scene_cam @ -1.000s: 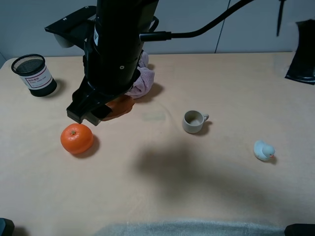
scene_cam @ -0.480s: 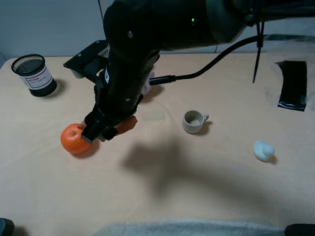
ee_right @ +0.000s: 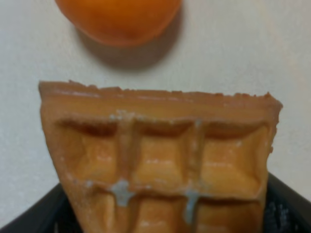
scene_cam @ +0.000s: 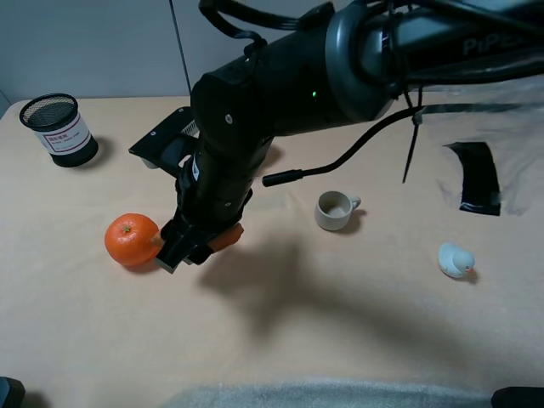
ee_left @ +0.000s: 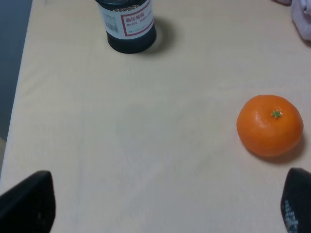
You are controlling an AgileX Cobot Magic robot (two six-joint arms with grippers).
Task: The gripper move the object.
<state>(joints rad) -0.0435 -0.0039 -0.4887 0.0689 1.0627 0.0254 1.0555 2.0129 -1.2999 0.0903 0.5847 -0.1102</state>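
My right gripper (scene_cam: 194,246) reaches across to the left half of the table and is shut on the orange-brown waffle wedge (scene_cam: 226,237), held low just right of the round orange fruit (scene_cam: 132,240). In the right wrist view the waffle (ee_right: 155,155) fills the frame with its grid face showing. Dark fingers (ee_right: 284,208) flank it and the orange (ee_right: 119,19) lies just beyond its wide edge. My left gripper (ee_left: 167,206) is open and empty, with its fingertips (ee_left: 26,201) far apart. The orange (ee_left: 270,125) lies ahead of it.
A black mesh cup (scene_cam: 59,129) stands at the far left, also in the left wrist view (ee_left: 127,24). A small beige mug (scene_cam: 334,210) sits near the middle and a pale toy duck (scene_cam: 456,260) at the right. A black sheet (scene_cam: 480,177) hangs from my right arm.
My right arm has carried the waffle from beside the pink cloth toward the front, lowering it next to the orange. The orange, mug and duck have not moved.
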